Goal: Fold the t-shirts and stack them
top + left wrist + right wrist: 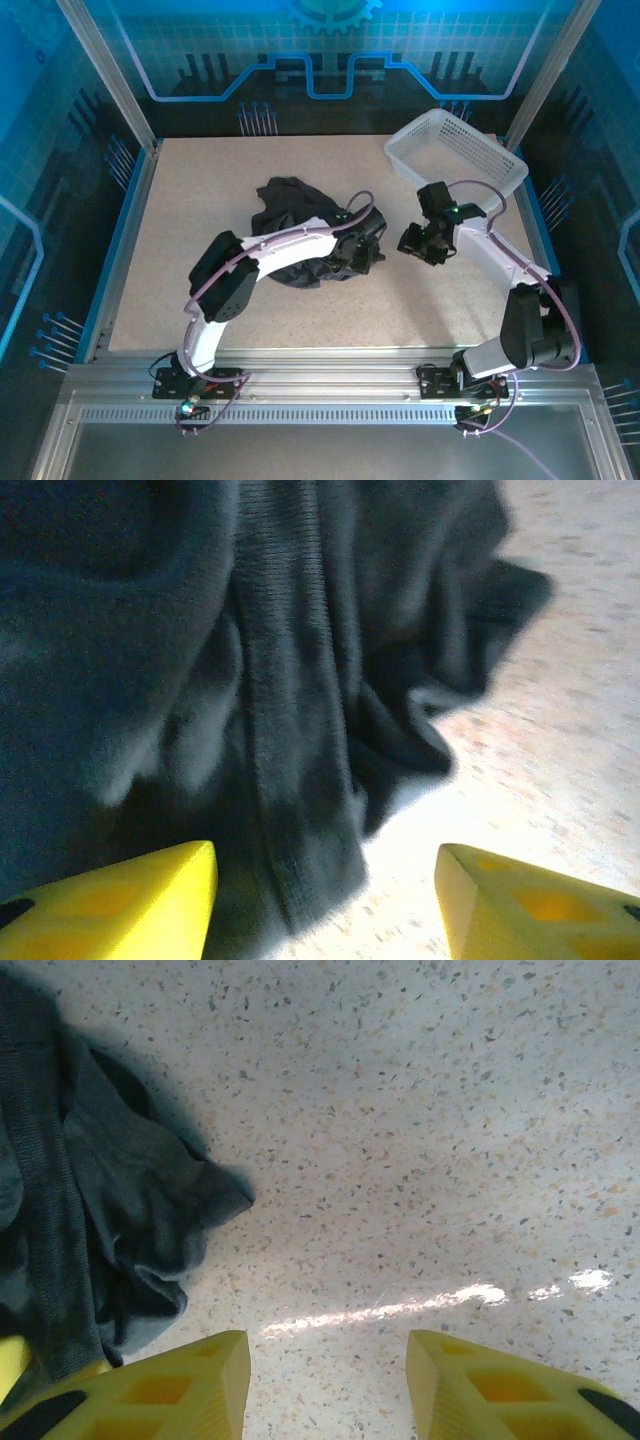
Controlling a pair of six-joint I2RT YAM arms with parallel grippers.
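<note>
Left gripper [325,870]: yellow fingers [120,900] are standing apart, released and clamping nothing, hovering low over the right-hand edge of the shirt.
Cloth under left gripper: a ribbed band of the t-shirt [250,680] is running down between the fingers, closer to one of them; bare speckled bench [560,730] is showing beside the other.
Right gripper [328,1360]: fingers are parted and released, with nothing between them, hanging over bare bench just beside the shirt's bunched edge.
T-shirt position: dark charcoal cloth is lying crumpled and unfolded about the middle of the bench, with the left arm reaching across its near part.
Gripper spacing: both are sitting near each other, right of the bench's centre, not touching.
White lattice basket [410,165]: sitting at the far right corner of the bench, well apart from the shirt.
</note>
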